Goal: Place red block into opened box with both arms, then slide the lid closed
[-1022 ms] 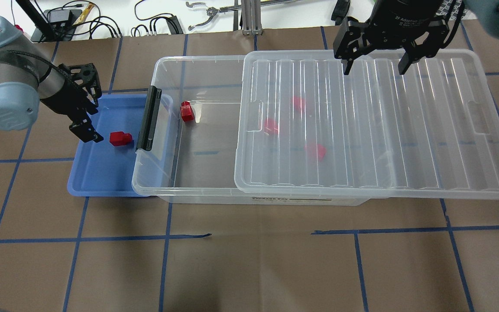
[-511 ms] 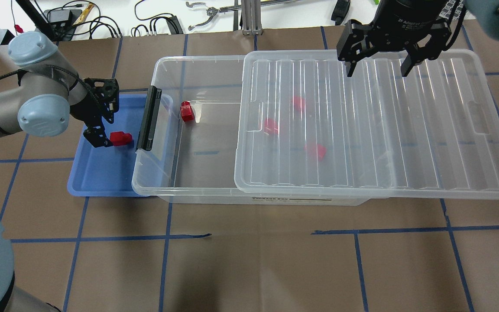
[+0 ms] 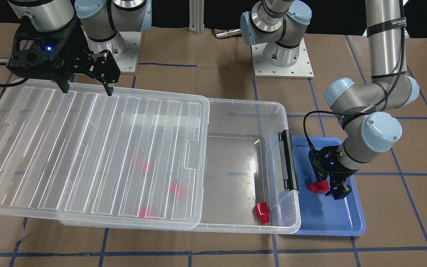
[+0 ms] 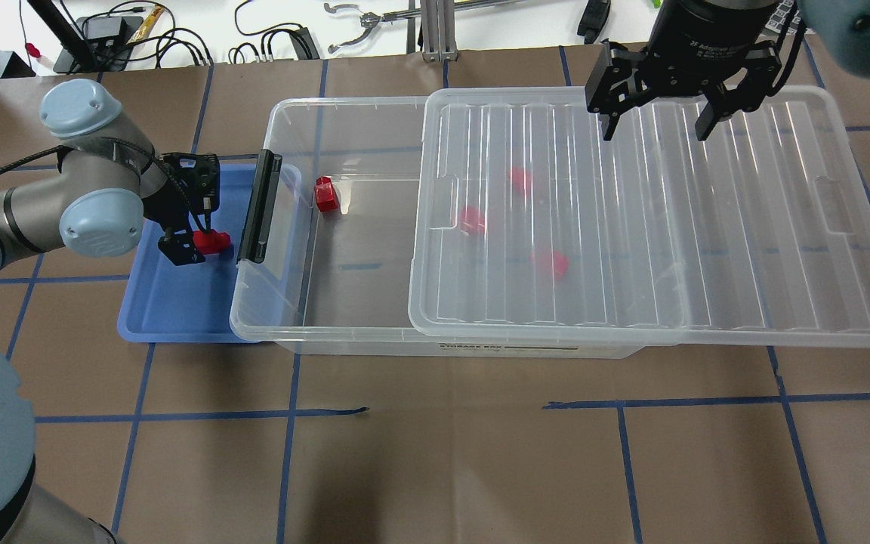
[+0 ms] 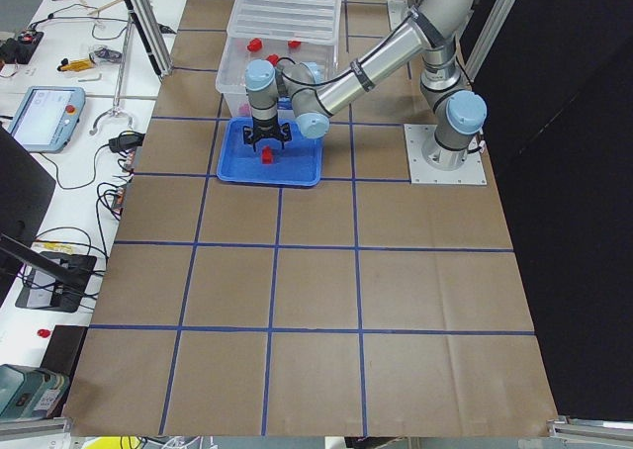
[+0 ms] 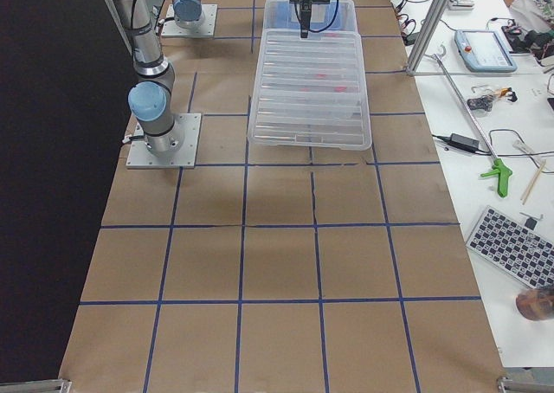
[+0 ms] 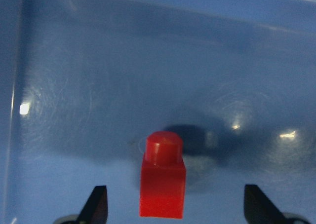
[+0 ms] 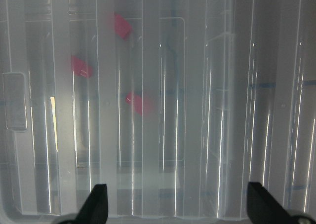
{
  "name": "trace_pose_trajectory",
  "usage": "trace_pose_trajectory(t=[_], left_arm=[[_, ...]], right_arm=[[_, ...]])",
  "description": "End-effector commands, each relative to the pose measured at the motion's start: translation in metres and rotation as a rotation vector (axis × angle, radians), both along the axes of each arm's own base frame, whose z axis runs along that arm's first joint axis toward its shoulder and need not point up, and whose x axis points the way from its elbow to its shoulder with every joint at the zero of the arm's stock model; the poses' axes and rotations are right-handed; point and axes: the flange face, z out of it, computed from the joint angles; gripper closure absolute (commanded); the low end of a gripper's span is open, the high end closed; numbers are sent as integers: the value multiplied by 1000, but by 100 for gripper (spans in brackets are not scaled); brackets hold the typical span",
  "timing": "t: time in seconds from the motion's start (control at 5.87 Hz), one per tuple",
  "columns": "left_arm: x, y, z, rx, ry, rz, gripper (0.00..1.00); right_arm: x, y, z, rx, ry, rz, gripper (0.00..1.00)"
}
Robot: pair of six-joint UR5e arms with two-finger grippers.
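A red block (image 4: 211,242) (image 7: 163,179) lies on its side in the blue tray (image 4: 178,302), left of the box. My left gripper (image 4: 197,240) (image 7: 176,202) is low over the tray and open, one finger on each side of this block. The clear box (image 4: 284,113) holds one uncovered red block (image 4: 325,194) near its black bar (image 4: 257,205), with three more blurred under the lid (image 4: 745,227). The ribbed lid covers the box's right part and overhangs to the right. My right gripper (image 4: 655,130) (image 3: 86,90) hangs open over the lid's far edge, holding nothing.
Cables and tools lie on the white bench (image 4: 269,30) beyond the table's far edge. Brown paper with blue tape lines (image 4: 435,453) covers the table in front of the box. The arm bases (image 3: 282,55) are bolted in front of the box.
My left arm has come down lower over the blue tray, and its open fingers now straddle the red block. The right gripper has barely shifted. The box, lid and blocks have not moved.
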Motion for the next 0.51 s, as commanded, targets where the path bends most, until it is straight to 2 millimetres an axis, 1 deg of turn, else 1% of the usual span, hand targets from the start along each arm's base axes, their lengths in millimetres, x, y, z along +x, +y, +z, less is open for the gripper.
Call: trace_pose_trajectory(t=[0.0,0.17,0.34], left_arm=[[1,-4,-20,31,8,-16,9],[2,-5,-21,32,9,-36,29],[0,-4,-21,38,9,-65,64]], right_arm=[[0,0,0,1,0,0,0],[0,0,0,1,0,0,0],[0,0,-1,4,0,0,0]])
